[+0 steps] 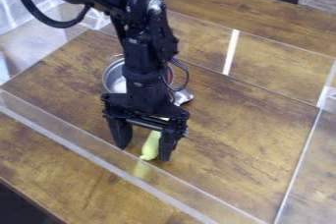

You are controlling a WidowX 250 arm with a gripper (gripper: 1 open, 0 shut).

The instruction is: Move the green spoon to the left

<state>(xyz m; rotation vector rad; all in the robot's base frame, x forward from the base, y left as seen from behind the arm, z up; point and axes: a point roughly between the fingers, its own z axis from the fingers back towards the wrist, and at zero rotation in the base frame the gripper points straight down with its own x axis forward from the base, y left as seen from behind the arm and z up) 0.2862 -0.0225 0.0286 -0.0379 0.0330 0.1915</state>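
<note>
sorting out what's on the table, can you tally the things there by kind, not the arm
green plastic spoon: 1, partly hidden by the black open jaws
round steel bowl: 1, partly hidden by the arm
total: 2, not counting what's in the bowl

My own fingers (pixel 124 133) are black all over. The spoon (pixel 151 147) under them is pale yellow-green, the table (pixel 237 120) warm brown with darker grain streaks. The bowl (pixel 114 75) behind me looks silvery grey, though I mostly cover it.
</note>
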